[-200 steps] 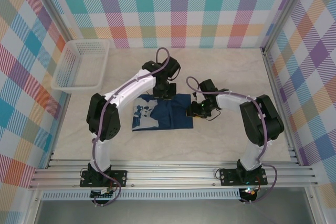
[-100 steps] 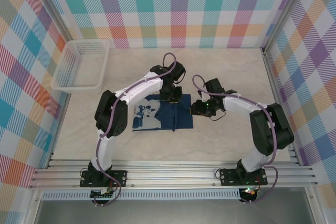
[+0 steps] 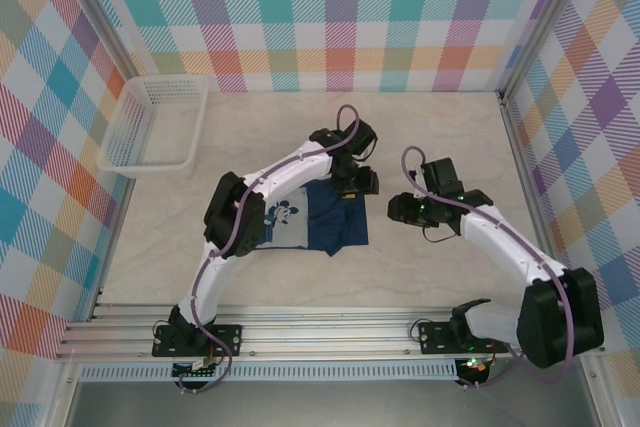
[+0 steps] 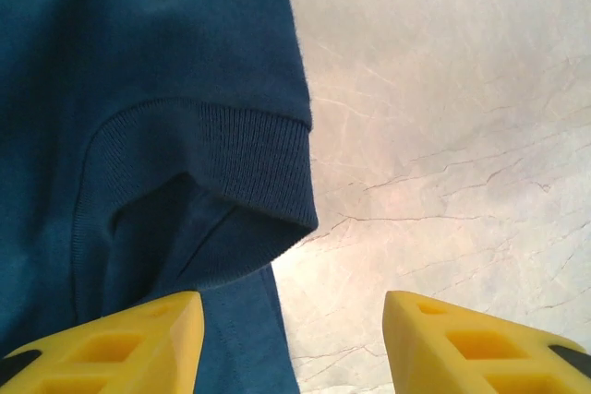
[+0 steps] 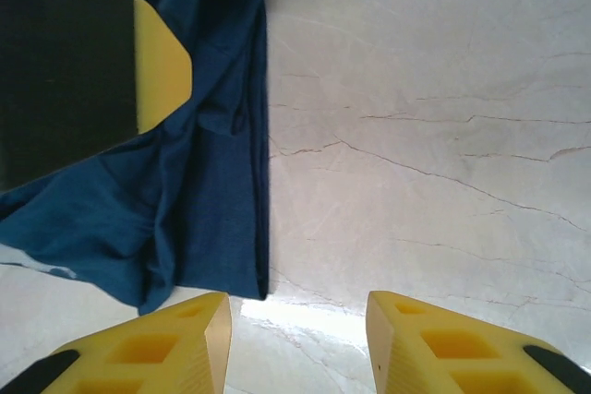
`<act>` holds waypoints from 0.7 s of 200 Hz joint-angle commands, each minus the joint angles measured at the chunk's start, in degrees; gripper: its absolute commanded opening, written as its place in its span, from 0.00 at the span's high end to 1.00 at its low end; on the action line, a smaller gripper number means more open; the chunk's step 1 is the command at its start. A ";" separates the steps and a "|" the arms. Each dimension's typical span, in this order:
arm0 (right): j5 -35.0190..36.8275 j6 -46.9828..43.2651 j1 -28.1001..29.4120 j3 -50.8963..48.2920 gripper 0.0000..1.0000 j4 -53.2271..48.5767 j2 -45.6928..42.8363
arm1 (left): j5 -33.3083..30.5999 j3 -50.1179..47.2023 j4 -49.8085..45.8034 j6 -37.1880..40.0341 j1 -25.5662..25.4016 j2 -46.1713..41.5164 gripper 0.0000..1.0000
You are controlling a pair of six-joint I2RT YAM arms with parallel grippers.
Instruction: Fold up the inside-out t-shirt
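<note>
Moved since earlier: both arms have swung to the right. The left gripper [image 3: 358,183] has gone from the middle of the shirt's far edge to its far right corner and spread its jaws, and the right gripper [image 3: 398,210] has backed off to the right.
T-shirt: the navy t-shirt [image 3: 338,223] lies flat in a compact rectangle at mid-table, with a pale print panel [image 3: 282,224] on its left part.
Handling: it looks light, thin and limp, likely to sag and slide on the smooth top, so folds need laying down, not dropping.
Where to hold: the doubled right edge or the ribbed band [image 4: 254,163] at the far right corner looks best, thick enough to pinch cleanly.
Left gripper: released, fingers apart over that band, nothing between them.
Right gripper: fingers apart and empty, above bare table [image 3: 450,137] just right of the shirt's right edge.
Basket: the white basket [image 3: 150,127] sits far left, well apart.
</note>
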 commanded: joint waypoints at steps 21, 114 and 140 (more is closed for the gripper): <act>-6.74 2.22 0.46 0.02 0.51 7.55 1.52 | -4.98 -15.54 2.40 5.23 3.34 -18.07 0.44; -13.52 7.61 0.61 20.33 0.44 18.02 33.29 | 1.54 -43.76 14.77 2.44 5.69 -32.12 0.28; -13.43 8.26 0.89 22.26 0.49 17.48 36.29 | 2.27 -44.65 15.91 2.24 5.50 -30.88 0.31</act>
